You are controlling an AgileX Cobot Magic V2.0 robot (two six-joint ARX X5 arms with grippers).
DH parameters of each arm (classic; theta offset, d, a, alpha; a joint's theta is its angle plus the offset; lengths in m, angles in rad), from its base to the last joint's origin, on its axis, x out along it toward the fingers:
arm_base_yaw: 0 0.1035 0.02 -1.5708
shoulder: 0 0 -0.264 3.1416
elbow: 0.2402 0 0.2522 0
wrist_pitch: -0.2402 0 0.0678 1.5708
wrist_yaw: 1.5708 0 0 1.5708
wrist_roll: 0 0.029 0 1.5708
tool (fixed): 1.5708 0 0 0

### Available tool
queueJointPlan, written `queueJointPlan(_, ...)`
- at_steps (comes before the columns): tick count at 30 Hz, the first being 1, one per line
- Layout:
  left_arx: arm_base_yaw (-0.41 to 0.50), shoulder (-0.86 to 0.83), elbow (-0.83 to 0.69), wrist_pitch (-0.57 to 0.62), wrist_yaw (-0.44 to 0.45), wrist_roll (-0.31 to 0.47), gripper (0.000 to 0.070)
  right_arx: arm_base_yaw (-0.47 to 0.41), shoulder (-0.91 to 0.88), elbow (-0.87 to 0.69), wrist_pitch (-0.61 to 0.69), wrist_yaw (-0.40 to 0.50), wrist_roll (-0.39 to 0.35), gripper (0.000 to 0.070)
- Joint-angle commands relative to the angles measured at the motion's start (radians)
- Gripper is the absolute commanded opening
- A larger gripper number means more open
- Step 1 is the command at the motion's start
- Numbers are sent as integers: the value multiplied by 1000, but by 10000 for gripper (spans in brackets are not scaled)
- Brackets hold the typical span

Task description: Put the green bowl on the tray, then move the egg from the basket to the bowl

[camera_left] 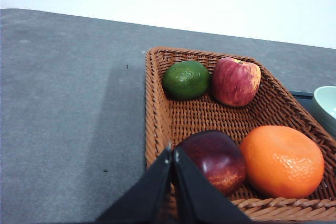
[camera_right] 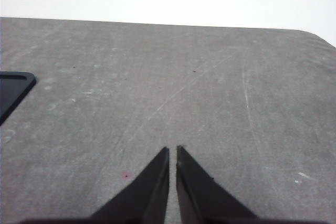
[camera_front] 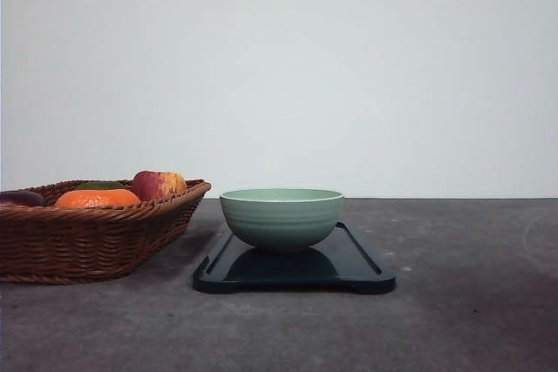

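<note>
Pale sage-green ceramic bowl (camera_front: 282,217) sitting on glossy dark rectangular tray (camera_front: 362,266), ready for egg.
Left end effector (camera_left: 172,153) hovering over brown wicker basket (camera_left: 157,108), fingers together; right end effector (camera_right: 172,153) together, idling.

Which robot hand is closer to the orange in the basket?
Left. The left gripper hangs at the basket rim beside the orange. The right gripper is over bare table, past the tray.

The basket (camera_front: 87,237) is woven brown wicker. The tray (camera_front: 349,263) looks glossy, the bowl (camera_front: 282,217) smooth and ridged, the table (camera_front: 462,320) matt and scratched.
</note>
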Motion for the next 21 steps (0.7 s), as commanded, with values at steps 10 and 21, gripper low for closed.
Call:
queueJointPlan(10,1,-2,-19,12,0,6,0,-1,1,-4,6,3,15,17)
queueJointPlan(21,1,-2,-19,12,0,6,0,-1,1,-4,6,3,15,17)
